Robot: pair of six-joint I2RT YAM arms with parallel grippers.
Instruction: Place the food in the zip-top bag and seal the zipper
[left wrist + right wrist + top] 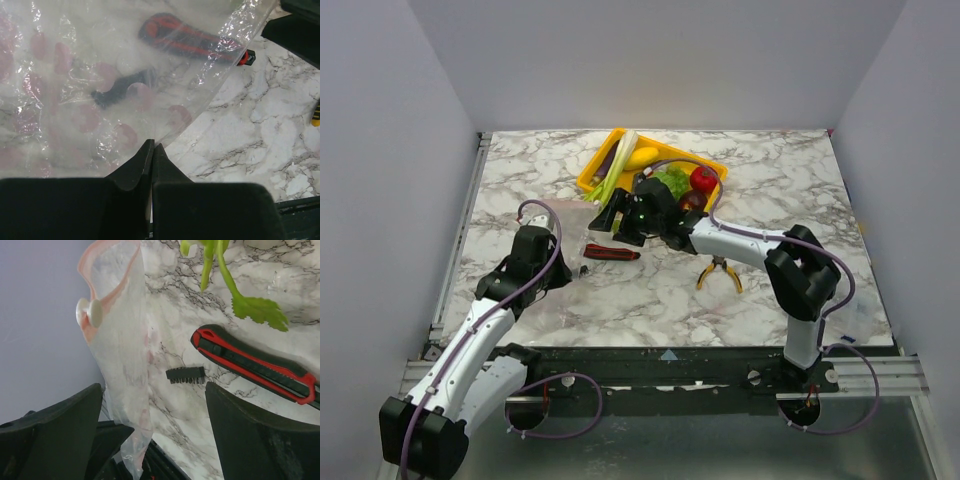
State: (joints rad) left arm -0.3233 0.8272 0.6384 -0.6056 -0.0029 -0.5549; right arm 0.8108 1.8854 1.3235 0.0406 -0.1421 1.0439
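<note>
The clear, faintly pinkish zip-top bag (122, 360) stands upright off the table. Its pink zipper (112, 267) with a white slider (90, 312) is at the top. My left gripper (152, 146) is shut on the bag's edge (90, 100); it also shows in the top view (570, 262). My right gripper (154, 387) is open, and the bag hangs between its fingers, close to the left one. In the top view it (620, 215) is just in front of the yellow tray (595, 170). The tray holds the celery (618, 160), squash (642, 155), lettuce (672, 180), tomato (703, 179) and onion (692, 200).
A red-and-black utility knife (612, 252) lies on the marble table beside the bag, with a small black toothed piece (185, 374) near it. Yellow-handled pliers (720, 272) lie to the right. A green celery leaf (250, 305) shows in the right wrist view.
</note>
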